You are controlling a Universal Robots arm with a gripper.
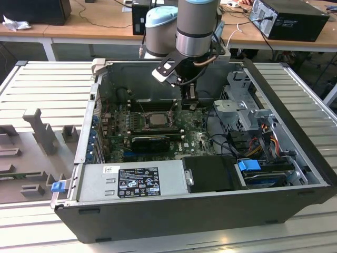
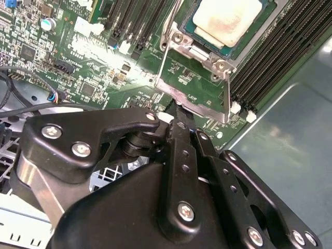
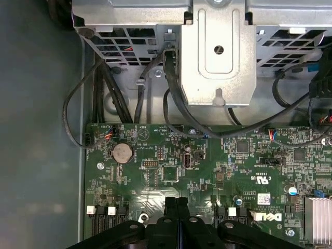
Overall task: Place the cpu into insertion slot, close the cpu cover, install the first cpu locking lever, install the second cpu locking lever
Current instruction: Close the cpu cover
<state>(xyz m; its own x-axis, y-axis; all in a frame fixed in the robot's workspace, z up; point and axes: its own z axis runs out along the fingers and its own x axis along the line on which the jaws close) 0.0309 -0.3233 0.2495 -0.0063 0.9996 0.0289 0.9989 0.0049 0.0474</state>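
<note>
Open computer case [image 1: 210, 211], holding the green motherboard [image 1: 197, 139] that surrounds the insertion slot [image 2: 178, 37]. Just beside the slot, gripper [image 2: 179, 122] with fingers pressed together (nothing seen between them in both wrist views), tip at the free edge of the cpu cover [image 2: 199, 106]. Cover tilted up off the slot, hinged at its rim. Seated in the slot, face up: the cpu [image 2: 225, 21].

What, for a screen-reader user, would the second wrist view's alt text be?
The black claw, fingers together, sits at the near edge of the swung-open silvery cpu cover. Beyond it the pale cpu lies in the insertion slot.
</note>
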